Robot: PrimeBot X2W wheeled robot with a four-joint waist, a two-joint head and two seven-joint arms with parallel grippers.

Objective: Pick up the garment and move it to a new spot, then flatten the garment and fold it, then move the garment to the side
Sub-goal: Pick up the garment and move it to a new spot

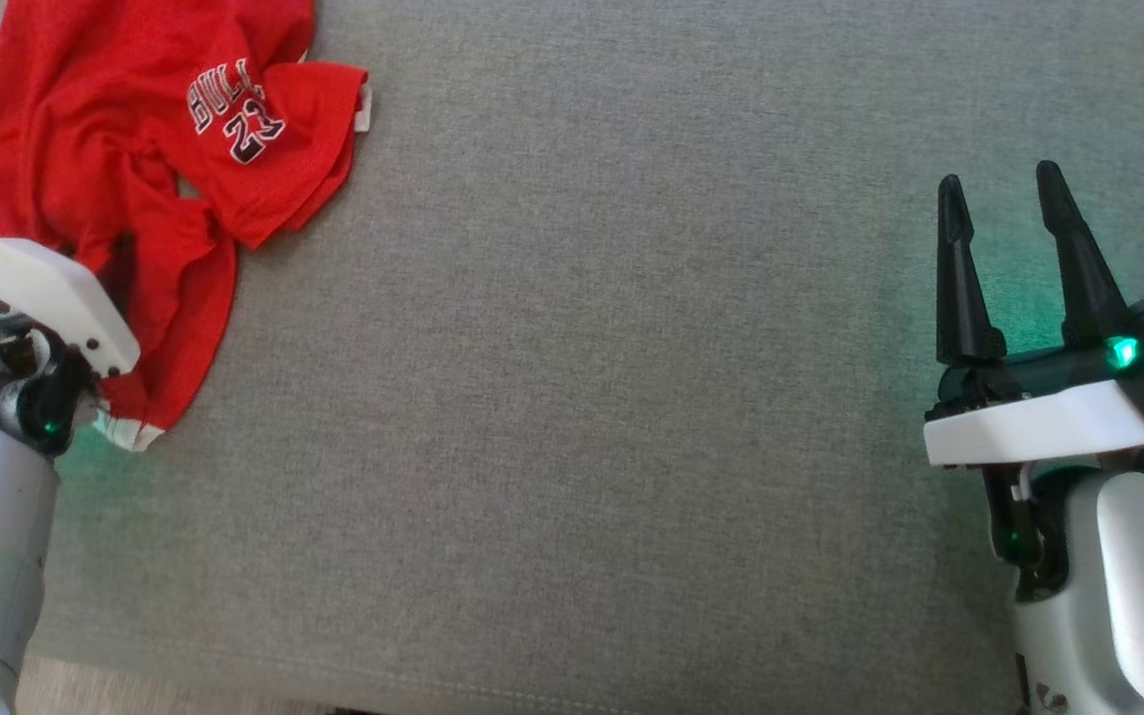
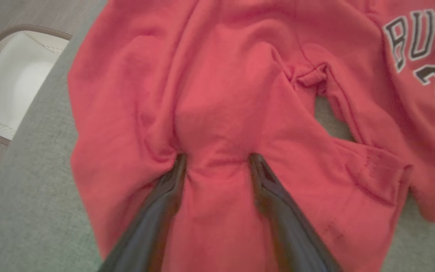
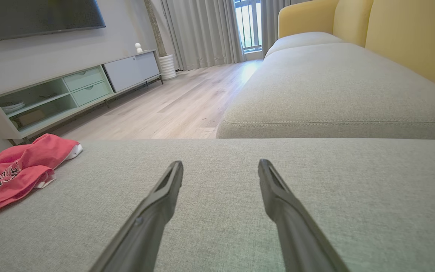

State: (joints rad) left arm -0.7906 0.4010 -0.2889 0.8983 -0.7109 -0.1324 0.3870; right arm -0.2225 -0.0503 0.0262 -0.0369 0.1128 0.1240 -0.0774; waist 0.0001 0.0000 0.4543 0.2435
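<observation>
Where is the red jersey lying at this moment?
In the head view the red jersey lies crumpled at the upper left of the grey cushion, under the left gripper.

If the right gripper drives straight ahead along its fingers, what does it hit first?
Nothing close: the right gripper, open, points over bare grey cushion, well clear of the red jersey. Beyond the edge lies the next sofa seat, probably first, though depth is unclear.

- Garment (image 1: 85, 119): cut off by the head view's top edge; lettering (image 1: 234, 109) partly lost in a fold.
- Left pincer (image 2: 217, 162): fingertips (image 2: 179, 170) sunk into red cloth.
- White object (image 2: 10, 83): cropped by the left wrist view's edge, unidentifiable.
</observation>
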